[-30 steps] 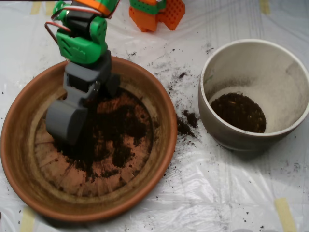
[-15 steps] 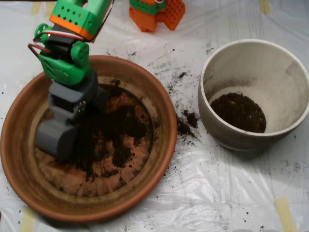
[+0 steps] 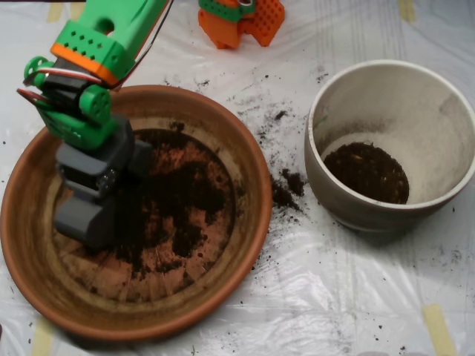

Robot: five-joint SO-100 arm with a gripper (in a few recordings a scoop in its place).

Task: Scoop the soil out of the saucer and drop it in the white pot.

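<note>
The grey claw [image 3: 85, 222] sits low at the left of the terracotta saucer [image 3: 245, 159], its tip in the edge of the dark soil [image 3: 182, 196] spread across the ridged base; I cannot tell whether its shells are apart or together. This looks like the gathering step, so the next move calls for closing on a load, lifting over the saucer's rim and carrying it right to the white pot [image 3: 445, 96], which already holds some soil. Between the two, spilled crumbs [image 3: 286, 189] dot the plastic-covered tabletop [image 3: 334, 297], and an orange part [image 3: 241, 18] stands at the top edge.

Soil [image 3: 178, 204] thinly covers saucer [image 3: 245, 222]; white pot [image 3: 326, 193] upright.
</note>
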